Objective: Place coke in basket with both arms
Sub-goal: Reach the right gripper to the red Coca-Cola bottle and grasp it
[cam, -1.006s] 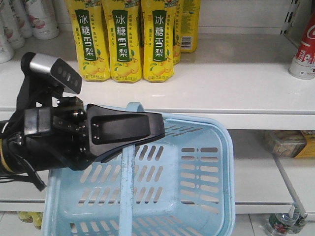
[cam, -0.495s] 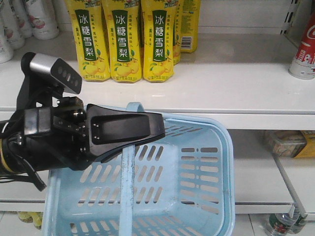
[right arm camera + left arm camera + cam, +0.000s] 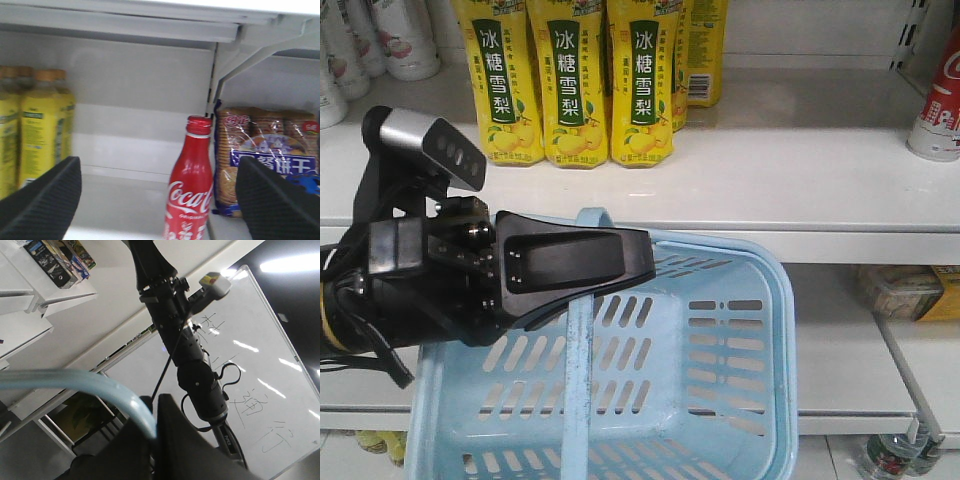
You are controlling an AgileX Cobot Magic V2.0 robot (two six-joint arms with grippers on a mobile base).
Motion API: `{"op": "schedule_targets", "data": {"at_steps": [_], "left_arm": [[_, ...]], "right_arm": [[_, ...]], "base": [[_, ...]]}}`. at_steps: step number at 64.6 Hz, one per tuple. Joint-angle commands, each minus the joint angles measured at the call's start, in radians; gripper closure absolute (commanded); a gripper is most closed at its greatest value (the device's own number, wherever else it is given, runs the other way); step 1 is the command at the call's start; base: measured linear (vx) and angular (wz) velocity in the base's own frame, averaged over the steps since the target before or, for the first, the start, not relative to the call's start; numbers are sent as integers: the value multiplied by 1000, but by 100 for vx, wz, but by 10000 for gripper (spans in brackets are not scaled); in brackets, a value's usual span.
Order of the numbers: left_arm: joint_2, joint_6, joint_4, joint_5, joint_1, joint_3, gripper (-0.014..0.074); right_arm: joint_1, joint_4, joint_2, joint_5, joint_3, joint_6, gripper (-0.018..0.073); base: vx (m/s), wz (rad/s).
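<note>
My left arm hasn't moved in the last second: the basket (image 3: 775,330) hangs by its handle (image 3: 578,380), clamped in my left gripper (image 3: 620,265). My right gripper (image 3: 159,200) stands wide open, so the grab is yet to come. Above the basket, 3 yellow bottles (image 3: 570,90) read 冰糖雪梨. Up right of it, the coke (image 3: 192,192) stands on the shelf (image 3: 800,180), lettered "Coca-Cola".

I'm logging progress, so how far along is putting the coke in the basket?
Done: the left pincer is clamped on the handle of the basket. In hand: the right pincer is open, facing the coke on the shelf, not touching. Left: grasping it and putting it in the empty basket.
</note>
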Motion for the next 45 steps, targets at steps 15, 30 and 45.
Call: {"op": "schedule_targets", "data": {"at_steps": [15, 30, 45], "left_arm": [[-25, 12, -84, -194, -7, -28, 602], [-25, 12, -84, -194, -7, -28, 602], [-25, 12, -84, -194, -7, -28, 602]], "right_arm": [[-109, 35, 184, -120, -131, 24, -36], [-109, 32, 274, -146, -191, 18, -36], [-109, 34, 394, -155, -282, 18, -36]], "base": [[0, 0], [0, 0], [0, 0]]}}
